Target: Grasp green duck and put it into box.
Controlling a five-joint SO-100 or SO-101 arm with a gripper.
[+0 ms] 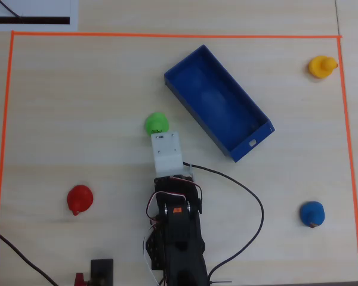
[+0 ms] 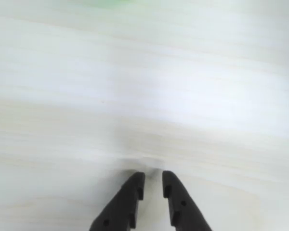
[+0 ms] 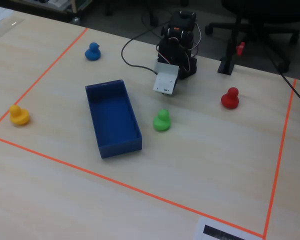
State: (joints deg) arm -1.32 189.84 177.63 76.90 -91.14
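The green duck (image 1: 156,123) stands upright on the pale wooden table, left of the box's near corner, also seen in the fixed view (image 3: 161,120). The box (image 1: 180,89) is a blue open tray lying diagonally, nothing in it (image 3: 98,120). My gripper (image 2: 153,176) hangs low over bare table just short of the duck, its black fingers almost together with a narrow gap and nothing between them. In the wrist view the duck is only a green blur (image 2: 106,2) at the top edge. From overhead the white wrist housing (image 1: 167,152) hides the fingers.
A red duck (image 1: 80,199) sits left of the arm, a blue duck (image 1: 312,214) at the right, a yellow duck (image 1: 321,66) at the far right corner. Orange tape (image 1: 167,35) frames the work area. A black cable (image 1: 250,196) loops right of the arm base.
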